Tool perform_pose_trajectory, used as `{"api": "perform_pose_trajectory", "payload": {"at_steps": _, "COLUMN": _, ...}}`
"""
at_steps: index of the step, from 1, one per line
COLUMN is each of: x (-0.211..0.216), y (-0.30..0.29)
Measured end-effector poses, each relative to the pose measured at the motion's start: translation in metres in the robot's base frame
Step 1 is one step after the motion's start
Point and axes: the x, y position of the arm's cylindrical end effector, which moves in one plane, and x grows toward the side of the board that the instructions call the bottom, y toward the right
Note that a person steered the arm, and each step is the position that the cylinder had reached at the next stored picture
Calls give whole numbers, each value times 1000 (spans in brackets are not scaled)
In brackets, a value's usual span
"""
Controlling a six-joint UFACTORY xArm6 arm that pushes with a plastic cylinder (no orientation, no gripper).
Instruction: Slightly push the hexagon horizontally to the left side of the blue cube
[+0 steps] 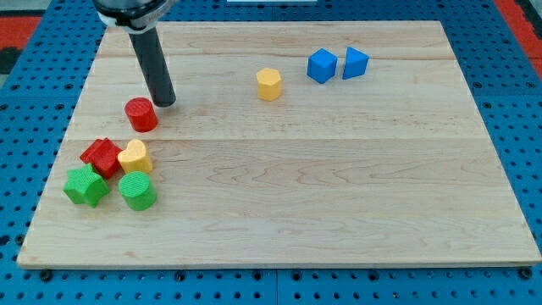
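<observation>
Eight blocks lie on the wooden board (pixel 339 212). My tip (pixel 166 102) rests in the upper left, just beside the red cylinder (pixel 141 114); a bare rod, it holds nothing. Toward the upper middle sits the yellow hexagon (pixel 269 85), near the left of the blue cube (pixel 322 65), with a blue wedge (pixel 355 63) beside it. At lower left cluster a red star (pixel 102 157), yellow block (pixel 135 158), green star (pixel 86 186) and green cylinder (pixel 137 191).

Probably a lab; wooden board (pixel 279 169) on blue pegboard bench (pixel 34 135).
</observation>
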Motion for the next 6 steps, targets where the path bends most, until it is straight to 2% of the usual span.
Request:
{"api": "perform_pose_trajectory", "payload": {"at_steps": 1, "x": 26, "y": -22}}
{"api": "perform_pose_trajectory", "payload": {"at_steps": 2, "x": 67, "y": -16}}
{"api": "perform_pose_trajectory", "payload": {"at_steps": 3, "x": 55, "y": 79}}
{"api": "perform_pose_trajectory", "payload": {"at_steps": 4, "x": 49, "y": 199}}
{"api": "perform_pose_trajectory", "payload": {"at_steps": 5, "x": 0, "y": 238}}
{"api": "perform_pose_trajectory", "payload": {"at_steps": 6, "x": -12, "y": 148}}
